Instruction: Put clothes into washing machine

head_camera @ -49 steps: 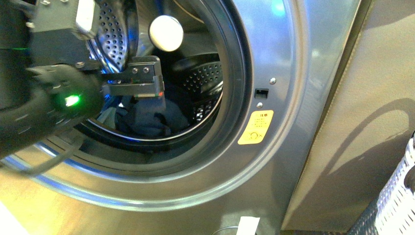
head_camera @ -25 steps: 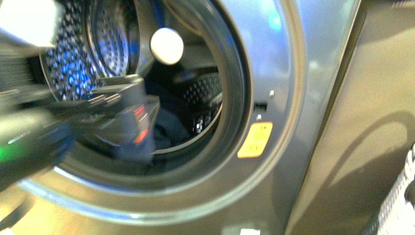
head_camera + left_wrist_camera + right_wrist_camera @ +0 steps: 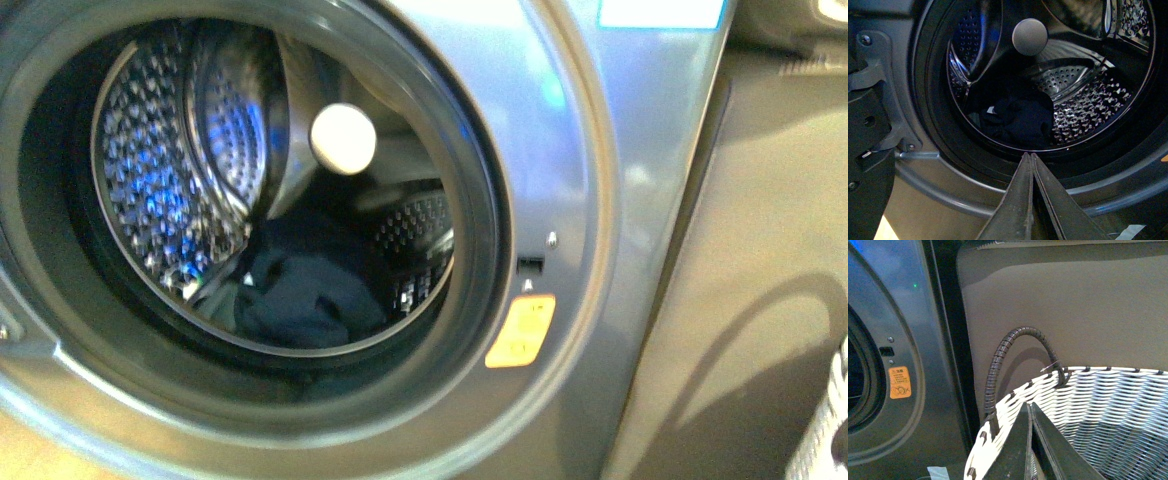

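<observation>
Clothes point(image 3: 305, 290) lie inside washer point(image 3: 560, 150) drum (door open). Left fingers point(image 3: 1029, 165) clenched, empty, outside porthole. Right fingers point(image 3: 1030, 412) clenched, empty, over basket point(image 3: 1108, 405).

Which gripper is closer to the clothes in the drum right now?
Left. The left gripper, jaws shut, sits just outside the porthole facing the clothes. The right gripper is off beside the machine, over the white basket.

Silver-grey washing machine point(image 3: 590, 150) with a dark porthole rim and a shiny steel drum point(image 3: 170, 190) dotted with perforations, tinted blue. Dark navy clothes point(image 3: 305, 290) lie inside. An orange-yellow sticker point(image 3: 520, 332) sits beside the rim. A white woven basket point(image 3: 1108, 410) has a dark wrapped handle point(image 3: 1003, 365).
</observation>
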Available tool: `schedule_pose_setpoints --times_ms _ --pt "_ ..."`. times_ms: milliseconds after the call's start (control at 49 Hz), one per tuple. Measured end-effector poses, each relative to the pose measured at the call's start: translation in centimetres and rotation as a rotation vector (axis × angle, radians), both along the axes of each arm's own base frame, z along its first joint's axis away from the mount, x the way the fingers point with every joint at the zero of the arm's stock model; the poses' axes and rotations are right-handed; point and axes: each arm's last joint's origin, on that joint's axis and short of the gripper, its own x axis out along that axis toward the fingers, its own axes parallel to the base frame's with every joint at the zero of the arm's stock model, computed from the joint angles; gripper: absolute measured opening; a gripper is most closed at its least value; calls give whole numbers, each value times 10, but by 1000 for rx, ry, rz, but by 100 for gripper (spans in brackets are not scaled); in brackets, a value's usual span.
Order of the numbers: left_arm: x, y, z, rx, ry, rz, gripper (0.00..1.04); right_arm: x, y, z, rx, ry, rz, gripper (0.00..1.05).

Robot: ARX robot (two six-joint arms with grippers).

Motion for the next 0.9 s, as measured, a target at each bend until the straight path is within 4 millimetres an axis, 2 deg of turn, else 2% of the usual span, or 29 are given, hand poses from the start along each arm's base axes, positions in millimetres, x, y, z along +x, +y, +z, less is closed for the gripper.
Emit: schedule_pose_setpoints --times_ms 184,449,897 --pt "-12 12 -12 3 -6 2 4 0 0 0 0 0 0 2" --pt "-21 26 -10 3 -16 10 4 0 0 0 0 0 -1 2" --pt "-35 26 -9 3 -17 9 4 0 0 0 0 0 0 2"
